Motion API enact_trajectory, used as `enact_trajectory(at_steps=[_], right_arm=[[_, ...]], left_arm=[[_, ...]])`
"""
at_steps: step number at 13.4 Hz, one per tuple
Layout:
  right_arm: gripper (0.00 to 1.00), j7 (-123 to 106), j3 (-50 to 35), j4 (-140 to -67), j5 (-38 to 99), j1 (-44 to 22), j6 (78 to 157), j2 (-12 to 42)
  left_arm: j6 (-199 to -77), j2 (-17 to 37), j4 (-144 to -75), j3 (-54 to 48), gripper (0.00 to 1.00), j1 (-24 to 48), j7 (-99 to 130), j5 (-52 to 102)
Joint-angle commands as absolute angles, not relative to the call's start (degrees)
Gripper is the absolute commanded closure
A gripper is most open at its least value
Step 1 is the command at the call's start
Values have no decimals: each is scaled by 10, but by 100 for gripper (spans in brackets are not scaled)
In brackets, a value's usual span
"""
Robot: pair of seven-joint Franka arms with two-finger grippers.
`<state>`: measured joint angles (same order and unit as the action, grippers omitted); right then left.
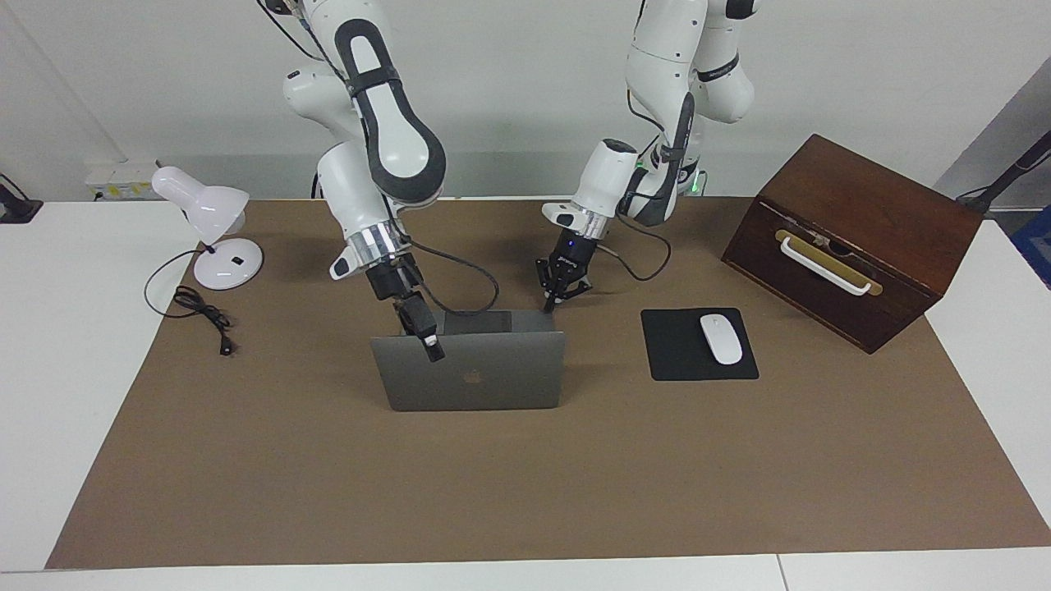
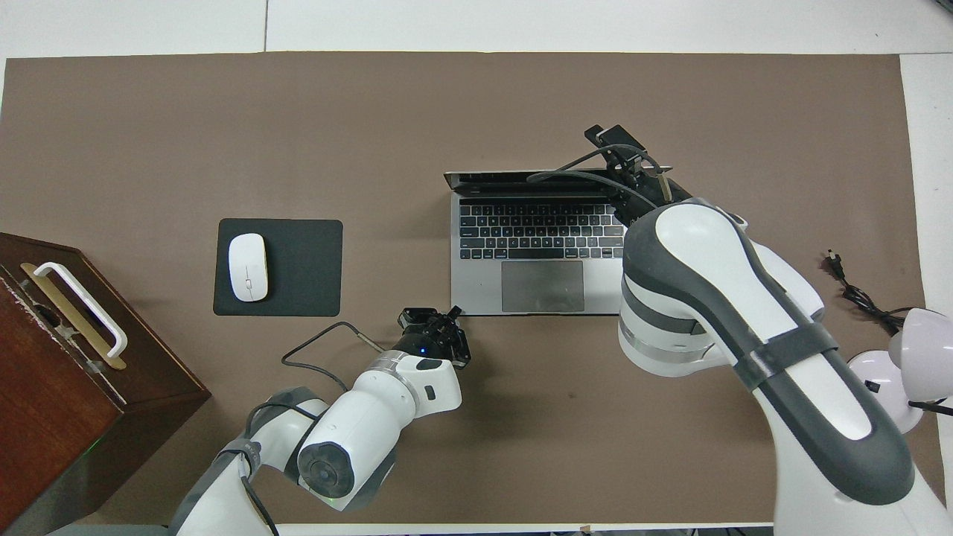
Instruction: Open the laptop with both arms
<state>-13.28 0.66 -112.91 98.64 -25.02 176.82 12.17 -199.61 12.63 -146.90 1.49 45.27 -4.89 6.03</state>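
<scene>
overhead shows the laptop (image 2: 536,253) keyboard; facing shows its lid. left claw (image 1: 548,309) together at its corner; right claw (image 1: 433,351) on the lid, state unclear.

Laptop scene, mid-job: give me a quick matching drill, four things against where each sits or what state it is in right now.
Things:
1. laptop
2. mouse
3. left gripper
4. desk lamp

Places or states:
A. on the black mouse pad
B. shut, at the laptop's near corner toward the left arm's end
C. at the right arm's end of the table, plug lying loose
D. lid raised, keyboard showing

Pairs: 1-D, 2-A, 3-B, 4-C
</scene>
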Motion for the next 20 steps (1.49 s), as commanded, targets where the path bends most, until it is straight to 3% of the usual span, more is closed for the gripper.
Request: enact_trajectory(at_steps=[1, 12, 16, 20], right_arm=[[0, -149, 5, -1097, 973, -231, 1748, 140], [0, -148, 5, -1072, 960, -228, 1747, 156], [0, -143, 5, -1087, 959, -236, 1750, 82], [0, -148, 5, -1038, 947, -232, 1734, 66]], left_arm=[[-2008, 193, -1421, 24, 100, 463, -58, 64], [-2008, 194, -1421, 23, 100, 464, -58, 64], [-2008, 197, -1419, 23, 100, 464, -58, 64], [-2008, 197, -1419, 23, 100, 466, -58, 69]])
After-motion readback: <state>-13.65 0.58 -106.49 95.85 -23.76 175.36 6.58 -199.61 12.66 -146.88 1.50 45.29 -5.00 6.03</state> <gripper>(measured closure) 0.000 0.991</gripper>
